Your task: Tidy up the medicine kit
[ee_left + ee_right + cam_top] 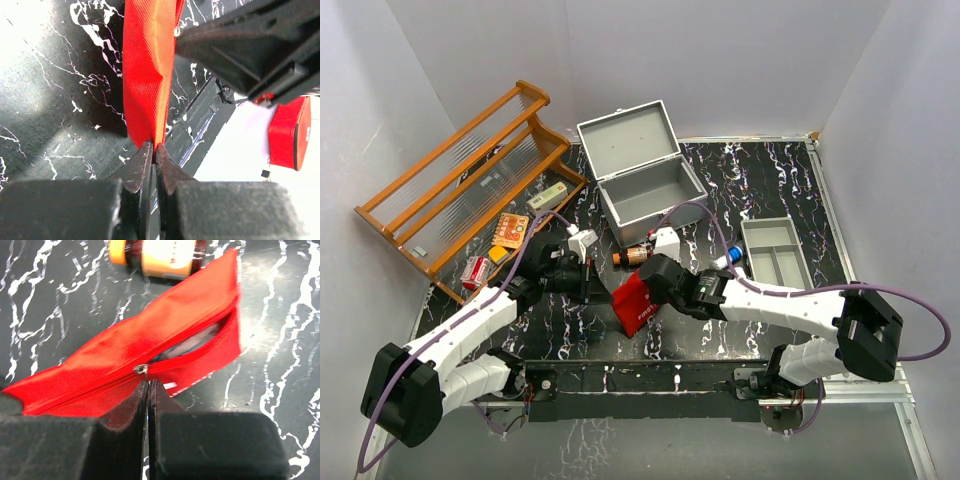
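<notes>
The medicine kit, a grey metal box, stands open at the back centre with its lid tipped back. A red fabric pouch is held between both grippers in front of it. My left gripper is shut on one end edge of the pouch. My right gripper is shut on the pouch's metal zipper pull. The zipper is partly open on the right of the pouch, and something pale shows inside. In the top view the left gripper and right gripper flank the pouch.
An amber bottle lies just behind the pouch and also shows in the right wrist view. A shallow grey divided tray sits at the right, with a blue-capped item beside it. A wooden rack and small boxes are at the left.
</notes>
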### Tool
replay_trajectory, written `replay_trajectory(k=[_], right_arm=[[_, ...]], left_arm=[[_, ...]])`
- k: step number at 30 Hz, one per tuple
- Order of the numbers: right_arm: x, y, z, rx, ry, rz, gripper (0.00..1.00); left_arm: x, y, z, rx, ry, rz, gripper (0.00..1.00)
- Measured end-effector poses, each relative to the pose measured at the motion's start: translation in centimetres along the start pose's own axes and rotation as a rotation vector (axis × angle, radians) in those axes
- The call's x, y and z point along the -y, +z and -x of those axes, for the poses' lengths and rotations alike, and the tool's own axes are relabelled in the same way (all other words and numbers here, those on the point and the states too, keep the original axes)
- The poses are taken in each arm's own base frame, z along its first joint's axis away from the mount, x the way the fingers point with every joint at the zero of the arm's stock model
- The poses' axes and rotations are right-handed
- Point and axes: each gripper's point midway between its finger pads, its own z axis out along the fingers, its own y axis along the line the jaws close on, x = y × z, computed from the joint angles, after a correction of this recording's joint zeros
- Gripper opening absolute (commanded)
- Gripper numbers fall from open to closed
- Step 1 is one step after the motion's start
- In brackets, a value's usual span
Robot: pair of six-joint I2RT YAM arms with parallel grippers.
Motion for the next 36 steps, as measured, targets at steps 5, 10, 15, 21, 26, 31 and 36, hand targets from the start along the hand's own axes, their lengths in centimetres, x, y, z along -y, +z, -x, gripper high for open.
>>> replay_trajectory(k=[5,10,15,21,26,31,36], right_arm=[[2.8,0.4,1.0,0.024,0.059,-0.103,0.0],[5.4,0.2,2.2,0.057,0.105,-0.165,0.0],[8.1,0.2,3.0,0.069,0.138,-0.197,0.0],[8.6,0.6,3.9,0.092,0.087,-0.137,0.0],[8.9,1.2,5.1,0.122,0.033,-0.067,0.0],[8.2,1.4,6.3,0.138,-0.038,0.039,0.09],[6.9,-0.2,7.6,0.181,-0.109,0.15,0.43]], left_arm=[[0.2,-0.1,0.2,0.003,0.012,-0.003,0.0],[0.4,-0.3,0.1,-0.001,0.022,-0.006,0.0],[0.5,-0.4,0.2,0.0,0.028,-0.008,0.0],[0.9,-0.5,0.8,0.017,0.049,-0.019,0.0],[1.5,-0.8,1.4,0.03,0.086,-0.036,0.0],[2.5,-1.4,2.3,0.041,0.154,-0.05,0.0],[5.2,-3.3,2.9,0.035,0.294,-0.119,0.0]])
